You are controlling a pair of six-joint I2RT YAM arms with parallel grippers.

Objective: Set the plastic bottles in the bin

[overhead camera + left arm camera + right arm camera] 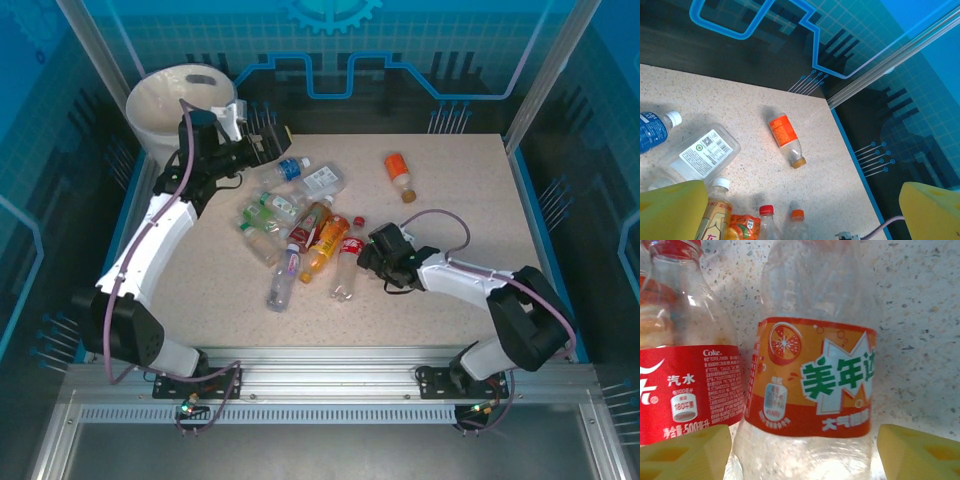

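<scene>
Since the bottles are lying out on the table and none is visibly in the bin, I'm reading this as an early pick step, with the right arm working.

The bin is sitting at the table's far-left corner. Its visible inner wall is showing bare cream, but the left arm is covering part of the opening, so I can't tell the contents for sure.

The left gripper is hovering at that far-left corner just beside the bin rim, jaws standing wide apart, carrying nothing.

The right gripper is sitting low at the near-right side of the pile of bottles, which is spreading across the table's middle. In the right wrist view its pads are flanking a clear orange-label bottle. That bottle is lying just beside a red-label Coke bottle, apparently touching it. The pads are sitting right at the bottle's walls, and I can't tell whether they're clamping.

Next move, my read:
- closing fully on the clear orange-label bottle alone, without catching the Coke one
- lifting clear of the pile
- carrying across to the far-left corner, where the left arm is sitting close to that path, so a clash is the risk

Thin plastic will likely be buckling or slipping under a hard pinch.

A lone orange-wrapped bottle is lying toward the far-right corner, well apart from the pile.
</scene>
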